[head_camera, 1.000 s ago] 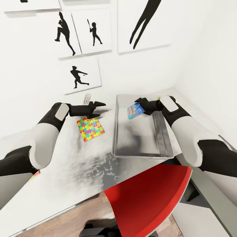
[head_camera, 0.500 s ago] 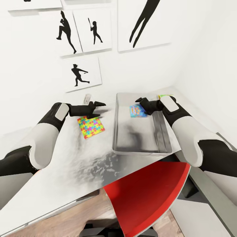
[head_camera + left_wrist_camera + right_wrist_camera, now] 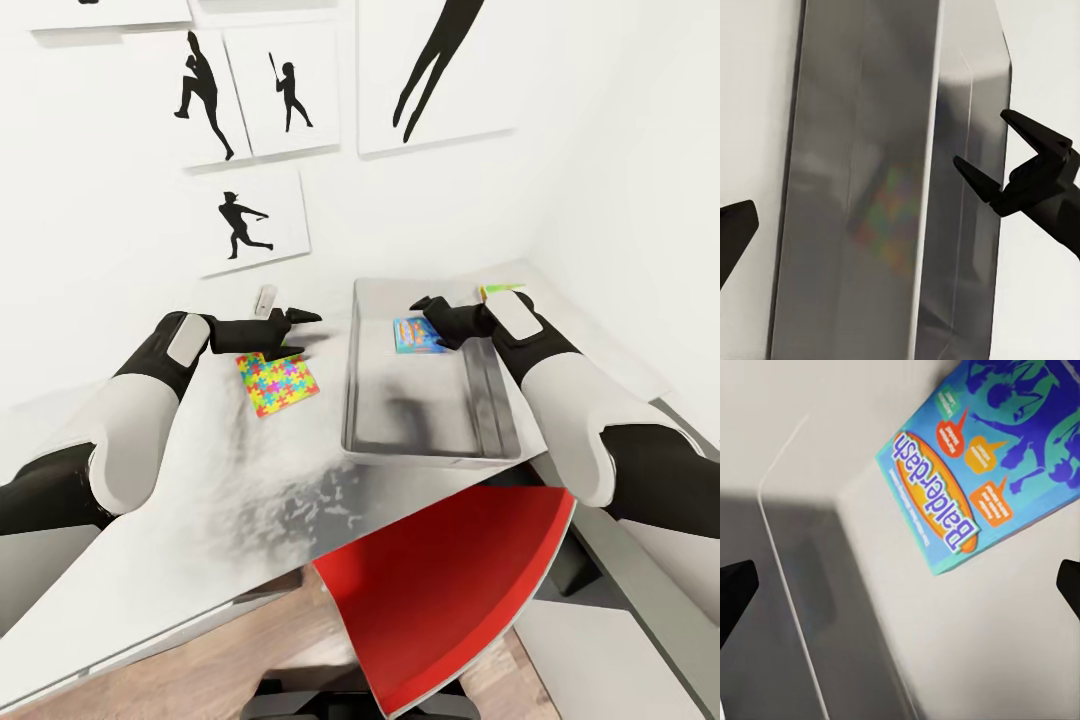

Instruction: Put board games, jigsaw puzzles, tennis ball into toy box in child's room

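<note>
With the blue board game (image 3: 419, 335) lying flat on the floor of the toy box (image 3: 420, 440), at its far end, the drop-off step looks finished for this item. The right claw (image 3: 428, 307) hovers just above the game, and in the right wrist view its fingertips sit at the two edges of the frame, spread wide apart, with the printed "Balderdash" lid (image 3: 990, 457) lying free between them, touching neither.

On the left, one jigsaw puzzle (image 3: 277, 384) lies on the white table (image 3: 200, 500), near the box's left wall. The left claw (image 3: 298, 322) is held over the far edge of that mat, its fingers parted and gripping nothing; its wrist camera looks across at the box's grey side (image 3: 870, 187) and at the right claw (image 3: 1009, 176) beyond.

A white-green game box (image 3: 503, 292) peeks out on the table just past the right forearm, beyond the toy box's far right corner.

Judging from this, the next move is a fresh pickup: either the left claw lowers onto the thin puzzle, which may be awkward to pinch flat, or the right arm lifts clear and reaches for the box behind it.
</note>
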You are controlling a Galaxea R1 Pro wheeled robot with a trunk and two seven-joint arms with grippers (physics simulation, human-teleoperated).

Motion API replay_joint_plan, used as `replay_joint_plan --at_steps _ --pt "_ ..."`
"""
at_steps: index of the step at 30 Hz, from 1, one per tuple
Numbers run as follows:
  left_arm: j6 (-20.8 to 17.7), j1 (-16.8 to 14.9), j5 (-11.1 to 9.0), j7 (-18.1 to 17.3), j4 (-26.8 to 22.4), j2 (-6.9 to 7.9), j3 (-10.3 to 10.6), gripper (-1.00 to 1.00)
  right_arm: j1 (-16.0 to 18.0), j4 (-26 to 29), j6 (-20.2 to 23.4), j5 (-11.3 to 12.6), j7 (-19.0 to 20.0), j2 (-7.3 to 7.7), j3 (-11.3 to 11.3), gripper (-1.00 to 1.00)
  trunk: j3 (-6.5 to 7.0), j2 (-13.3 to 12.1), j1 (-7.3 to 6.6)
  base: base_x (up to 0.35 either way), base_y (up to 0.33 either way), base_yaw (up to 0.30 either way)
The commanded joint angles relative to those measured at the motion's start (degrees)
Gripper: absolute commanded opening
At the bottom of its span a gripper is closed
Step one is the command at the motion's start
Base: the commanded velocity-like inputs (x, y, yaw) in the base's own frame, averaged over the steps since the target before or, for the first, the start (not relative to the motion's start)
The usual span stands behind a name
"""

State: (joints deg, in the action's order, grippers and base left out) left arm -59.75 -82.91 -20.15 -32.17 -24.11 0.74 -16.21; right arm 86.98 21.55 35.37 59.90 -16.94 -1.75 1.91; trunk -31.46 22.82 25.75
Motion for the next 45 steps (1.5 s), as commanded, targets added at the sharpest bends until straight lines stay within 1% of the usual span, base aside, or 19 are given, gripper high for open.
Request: replay_joint_plan --at_steps 1,9,16,23,30,45 --pt "-0.25 -0.06 0.54 -0.41 0.03 -0.03 -0.36 1.0 0.03 0.08 0.05 0.59 -0.55 0.01 0.2 1.0 -0.08 0.1 0.03 -0.035 0.0 0.0" --pt "-0.25 -0.06 0.55 -0.37 0.03 -0.02 -0.37 1.0 0.03 0.2 0.02 0.63 -0.55 -0.02 0.2 1.0 -0.08 0.1 0.03 -0.169 0.0 0.0" --pt "-0.25 -0.06 0.55 -0.38 0.03 0.05 -0.35 1.0 -0.05 0.32 -1.81 0.66 -0.47 -0.16 0.27 1.0 -0.08 0.1 0.03 -0.171 0.0 0.0" --pt "-0.25 -0.06 0.55 -0.35 0.03 0.13 -0.31 1.0 -0.05 0.36 -2.18 0.66 -0.46 -0.22 0.29 1.0 -0.03 0.1 0.03 -0.243 0.0 0.0" --pt "-0.25 -0.06 0.55 -0.35 0.03 0.14 -0.31 1.0 -0.06 0.62 -2.15 0.66 -0.45 -0.12 0.26 1.0 0.48 0.1 0.03 -0.091 0.0 0.0" --pt "-0.25 -0.06 0.55 -0.42 0.03 0.44 -0.25 1.0 -0.06 0.77 -2.22 0.66 -0.39 -0.35 0.2 1.0 1.86 0.1 0.03 -0.008 0.0 0.0"
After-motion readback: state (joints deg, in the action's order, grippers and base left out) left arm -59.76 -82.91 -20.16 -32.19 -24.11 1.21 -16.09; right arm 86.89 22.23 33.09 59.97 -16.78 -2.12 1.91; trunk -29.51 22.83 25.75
